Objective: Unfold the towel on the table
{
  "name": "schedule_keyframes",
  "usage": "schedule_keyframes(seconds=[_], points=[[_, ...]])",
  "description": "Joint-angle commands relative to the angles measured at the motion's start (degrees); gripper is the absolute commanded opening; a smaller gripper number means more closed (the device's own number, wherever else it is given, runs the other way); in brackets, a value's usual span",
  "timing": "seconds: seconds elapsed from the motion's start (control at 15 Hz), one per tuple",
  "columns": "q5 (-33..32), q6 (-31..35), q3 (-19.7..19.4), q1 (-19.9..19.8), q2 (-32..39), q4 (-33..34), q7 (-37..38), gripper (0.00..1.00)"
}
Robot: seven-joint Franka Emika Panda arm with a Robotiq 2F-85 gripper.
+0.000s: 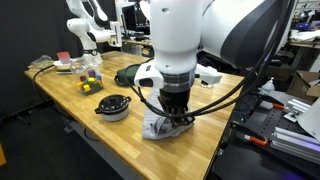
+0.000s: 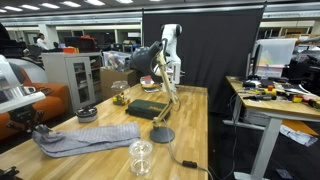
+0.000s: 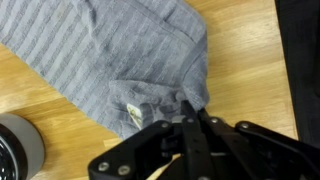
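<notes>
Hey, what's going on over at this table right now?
A robot arm's fingers are closed on one edge of the grey-blue towel, pinching it just above the wooden table. In an exterior view the towel lies stretched along the tabletop, rumpled rather than flat. A small dark pot sits beside it, untouched.

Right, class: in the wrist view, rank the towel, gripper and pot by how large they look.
1. towel
2. gripper, though nearness to the camera inflates it
3. pot, only partly in frame, so its place is unsure
</notes>
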Motion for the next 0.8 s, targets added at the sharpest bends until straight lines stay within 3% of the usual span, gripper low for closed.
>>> schedule_keyframes(seconds=[0.0, 0.13, 0.2, 0.33, 0.73], points=[[0.5, 0.0, -0.4, 0.5, -0.1, 0.0, -0.4, 0.04], [0.5, 0.0, -0.4, 0.5, -0.1, 0.0, -0.4, 0.04], [0.5, 0.0, -0.4, 0.5, -0.1, 0.0, -0.4, 0.29], [1.5, -0.4, 0.0, 0.2, -0.3, 0.1, -1.3, 0.36], [8.2, -0.1, 2.5, -1.0, -1.7, -0.9, -6.9, 0.78]])
